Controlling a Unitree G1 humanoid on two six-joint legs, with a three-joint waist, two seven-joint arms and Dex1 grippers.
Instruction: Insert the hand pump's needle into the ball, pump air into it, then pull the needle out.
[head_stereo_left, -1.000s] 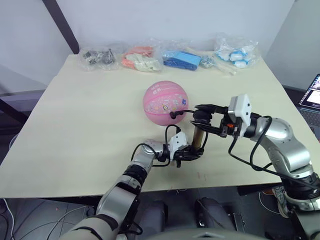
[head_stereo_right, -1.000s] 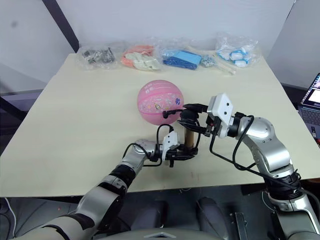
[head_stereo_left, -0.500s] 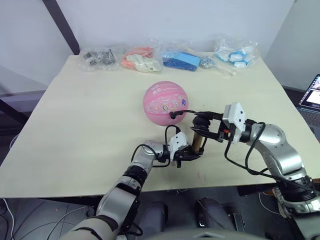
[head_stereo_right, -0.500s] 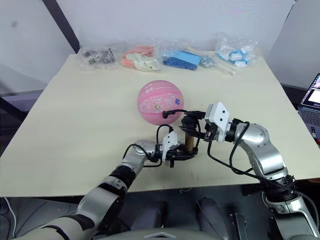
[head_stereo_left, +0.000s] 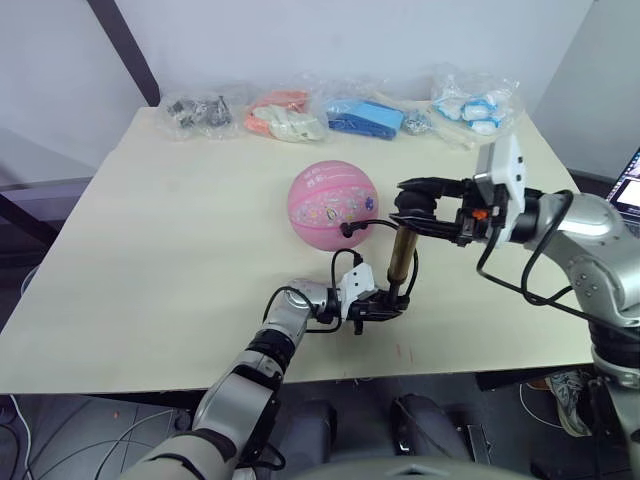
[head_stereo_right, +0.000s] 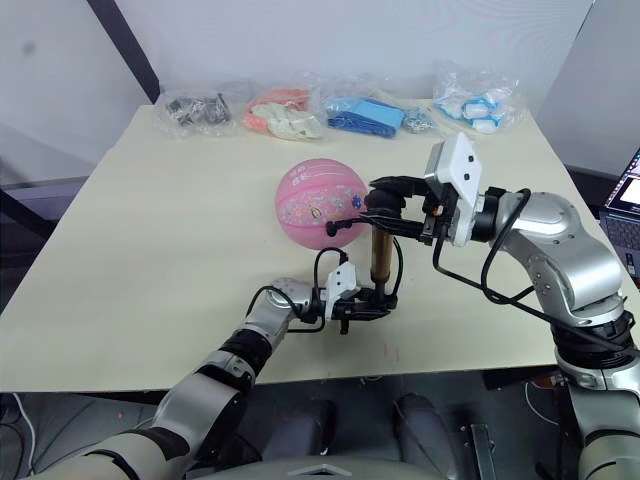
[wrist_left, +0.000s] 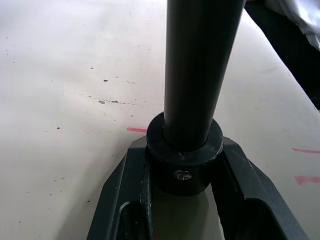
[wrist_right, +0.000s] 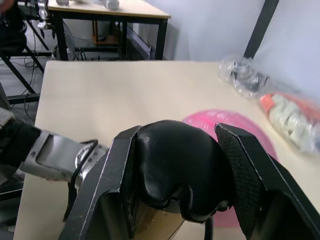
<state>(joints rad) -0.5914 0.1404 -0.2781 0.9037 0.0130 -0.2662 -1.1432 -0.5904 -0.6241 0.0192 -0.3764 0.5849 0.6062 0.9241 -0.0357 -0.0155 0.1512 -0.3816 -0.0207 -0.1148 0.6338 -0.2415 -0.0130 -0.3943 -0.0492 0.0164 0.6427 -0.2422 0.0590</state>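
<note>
Needle hidden where hose meets ball

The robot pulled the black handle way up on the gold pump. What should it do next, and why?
Probably push the black T-handle straight back down. The right hand is shut on it, raised high with the bronze-gold pump cylinder; the left hand pins the pump's black base on the table, and the thin black hose reaches the pink rubber ball, so a downstroke should send air in.
</note>
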